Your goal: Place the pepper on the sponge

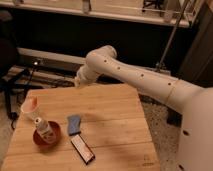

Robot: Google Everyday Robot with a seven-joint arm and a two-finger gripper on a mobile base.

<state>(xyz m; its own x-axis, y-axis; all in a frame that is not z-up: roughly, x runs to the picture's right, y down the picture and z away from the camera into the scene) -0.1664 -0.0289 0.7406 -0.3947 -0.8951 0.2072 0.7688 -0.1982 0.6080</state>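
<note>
Where wood tbl ends, closed end effector hovers.

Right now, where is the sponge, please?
In the camera view, the blue sponge lies left of centre on the table, just right of the bowl; the tool hangs above the table's far edge.

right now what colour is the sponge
Blue; the camera view shows the sponge best. The gripper is shut, up over the far edge of the table.
</note>
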